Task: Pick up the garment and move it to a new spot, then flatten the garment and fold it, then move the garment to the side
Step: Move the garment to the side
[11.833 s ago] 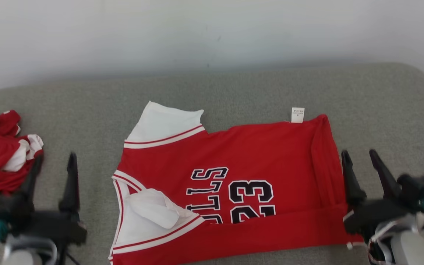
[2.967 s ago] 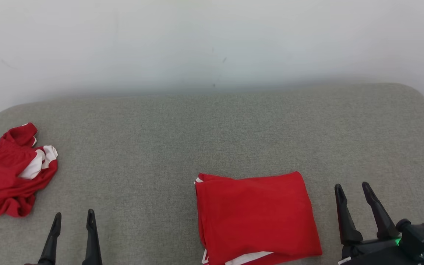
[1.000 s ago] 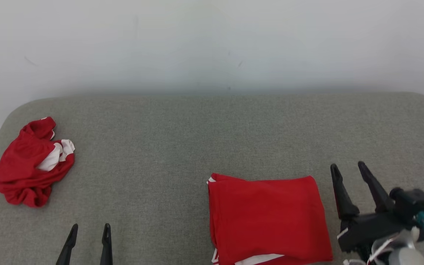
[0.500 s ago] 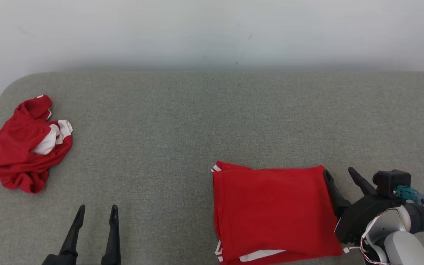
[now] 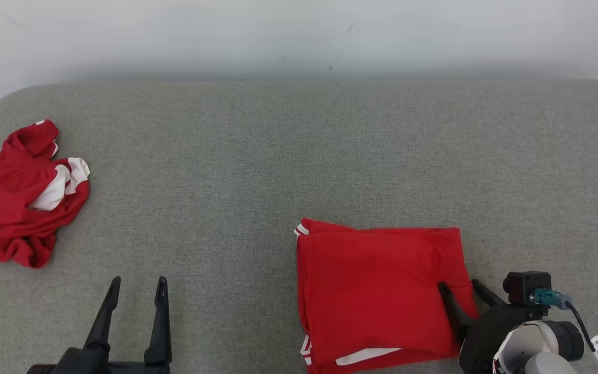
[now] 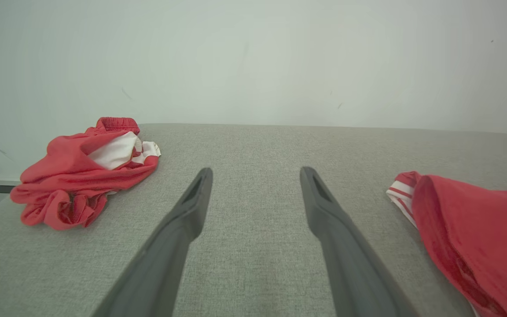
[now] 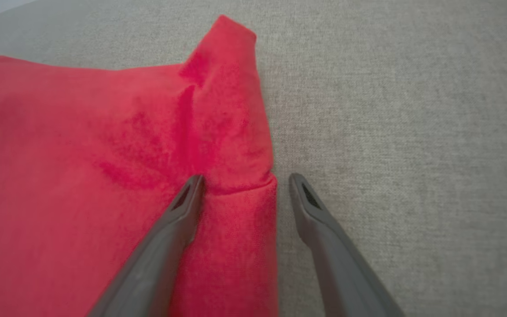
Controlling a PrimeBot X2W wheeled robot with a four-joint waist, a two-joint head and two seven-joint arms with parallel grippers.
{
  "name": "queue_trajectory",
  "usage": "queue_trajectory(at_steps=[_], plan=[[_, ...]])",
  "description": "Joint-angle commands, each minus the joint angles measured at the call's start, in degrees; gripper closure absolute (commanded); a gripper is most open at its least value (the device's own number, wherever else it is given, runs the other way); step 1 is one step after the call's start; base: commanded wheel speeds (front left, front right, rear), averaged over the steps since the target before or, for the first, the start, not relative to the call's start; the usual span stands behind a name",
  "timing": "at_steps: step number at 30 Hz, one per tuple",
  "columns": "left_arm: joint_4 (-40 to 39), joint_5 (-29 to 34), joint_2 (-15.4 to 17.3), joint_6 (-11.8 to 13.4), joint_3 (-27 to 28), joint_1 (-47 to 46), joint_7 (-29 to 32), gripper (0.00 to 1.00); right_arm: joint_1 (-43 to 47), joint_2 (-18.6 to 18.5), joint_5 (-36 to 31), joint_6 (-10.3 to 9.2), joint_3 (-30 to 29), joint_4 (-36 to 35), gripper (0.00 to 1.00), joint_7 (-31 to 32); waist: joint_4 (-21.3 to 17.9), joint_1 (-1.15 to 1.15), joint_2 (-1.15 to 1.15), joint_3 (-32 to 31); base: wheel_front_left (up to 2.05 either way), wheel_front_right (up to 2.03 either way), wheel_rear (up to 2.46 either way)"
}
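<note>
Two grippers stood open. The right gripper [image 5: 458,283] straddled the right edge of the folded shirt [image 5: 377,291], one finger on cloth and one on the grey cushion [image 5: 278,156]. The left gripper [image 5: 139,279] held nothing. Bare cushion lay beyond that edge and toward the crumpled pile [image 5: 24,192]. The right wrist view showed cloth puckered at the fingertip.

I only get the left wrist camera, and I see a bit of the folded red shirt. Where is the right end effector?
Observer: The right end effector is at the folded shirt's right edge, one finger pressing the cloth, the other over the grey cushion.
Operator: Is it pinching yet?
Observer: No, its fingers are apart, with the shirt's edge between them.
Operator: Is the shirt getting wrinkled?
Observer: A little; a crease runs from the pressing finger toward the far corner.
</note>
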Motion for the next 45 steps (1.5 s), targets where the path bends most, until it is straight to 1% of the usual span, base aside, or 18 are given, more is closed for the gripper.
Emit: queue_trajectory(at_steps=[1, 5, 6, 7, 8, 11, 16, 19, 24, 27, 30, 31, 33, 39, 45], plan=[[0.08, 0.00, -0.07, -0.05, 0.02, -0.65, -0.19, 0.00, 0.27, -0.13, -0.09, -0.14, 0.29, 0.69, 0.00, 0.00, -0.06, -0.01, -0.01, 0.17, 0.00, 0.00, 0.00], [0.19, 0.26, -0.08, -0.06, 0.01, -0.97, -0.19, 0.00, -0.23, 0.59, 0.19, -0.14, 2.29, 3.69, 0.00, -0.15, -0.05, -0.01, -0.01, 0.48, 0.00, 0.00, 0.00], [0.22, 0.30, -0.09, -0.07, 0.02, -1.03, -0.18, 0.00, -0.47, 0.60, 0.50, -0.14, 2.99, 4.12, 0.50, -0.36, -0.01, -0.01, -0.01, 0.52, 0.00, 0.00, 0.00], [0.22, 0.31, -0.09, -0.07, 0.05, -1.09, -0.19, 0.00, -0.74, 0.66, 0.88, -0.12, 3.65, 4.43, 0.69, -0.65, 0.02, -0.01, -0.01, 0.59, 0.00, 0.00, 0.00], [0.27, 0.32, -0.10, -0.07, 0.18, -1.15, -0.19, 0.00, -1.44, 0.38, 1.72, -0.06, 4.65, 5.09, 1.00, -1.09, 0.01, -0.01, -0.01, 0.63, 0.00, 0.00, 0.00], [0.34, 0.32, -0.13, -0.08, 0.35, -1.04, -0.19, 0.00, -3.71, -0.76, 2.24, -0.07, 5.75, 5.48, 1.00, -1.79, -0.09, -0.01, -0.01, 0.70, 0.00, 0.00, 0.00], [-0.07, 0.26, -0.20, -0.07, 0.38, -1.70, -0.18, 0.00, -10.10, -2.59, 3.10, -0.08, 7.50, 5.02, 1.00, -2.28, -0.57, -0.01, -0.01, 1.79, 0.00, 0.00, 0.00], [-0.40, 0.35, -0.22, -0.08, -0.12, -2.49, -0.18, 0.00, -14.28, -4.56, 3.46, -0.08, 8.27, 5.81, 1.00, -2.04, -0.61, -0.01, -0.01, 3.09, 0.00, 0.00, 0.00], [-1.20, 0.55, -0.18, -0.08, -1.58, -4.89, -0.18, 0.00, -21.74, -8.49, 5.18, -0.08, 8.45, 8.41, 1.00, -1.90, -0.59, -0.01, -0.01, 6.86, 0.00, 0.00, 0.00], [-2.58, 0.72, -0.16, -0.09, -2.24, -7.10, -0.18, 0.00, -26.18, -11.40, 5.68, -0.08, 8.20, 10.15, 1.00, -2.18, -0.99, -0.01, -0.01, 10.56, 0.00, 0.00, 0.00], [-4.39, 1.27, 0.54, -0.01, -3.00, -9.41, -0.19, 0.00, -30.39, -14.67, 6.25, -0.08, 8.02, 11.53, 1.00, -2.49, -1.88, -0.01, -0.01, 14.44, 0.00, 0.00, 0.00], [-4.39, 1.27, 0.54, -0.01, -3.00, -9.41, -0.19, 0.00, -30.39, -14.67, 6.25, -0.08, 8.02, 11.53, 1.00, -2.49, -1.88, -0.01, -0.01, 14.44, 0.00, 0.00, 0.00], [-5.88, 1.49, 0.97, -0.01, -2.91, -10.76, -0.19, 0.00, -33.33, -16.74, 6.70, -0.08, 8.04, 12.18, 1.00, -3.04, -3.15, -0.01, -0.01, 17.11, 0.00, 0.00, 0.00], [-11.57, 3.55, 3.58, 0.09, -1.94, -12.80, -0.18, 0.00, -40.75, -20.90, 8.37, -0.08, 8.63, 14.21, 1.00, -4.69, -8.80, -0.01, -0.01, 23.90, 0.00, 0.00, 0.00], [-15.62, 5.30, 6.56, 0.34, -0.87, -13.14, -0.19, 0.00, -46.18, -23.02, 9.57, -0.08, 9.73, 16.90, 1.00, -6.61, -14.08, -0.01, -0.01, 27.86, 0.00, 0.00, 0.00]])
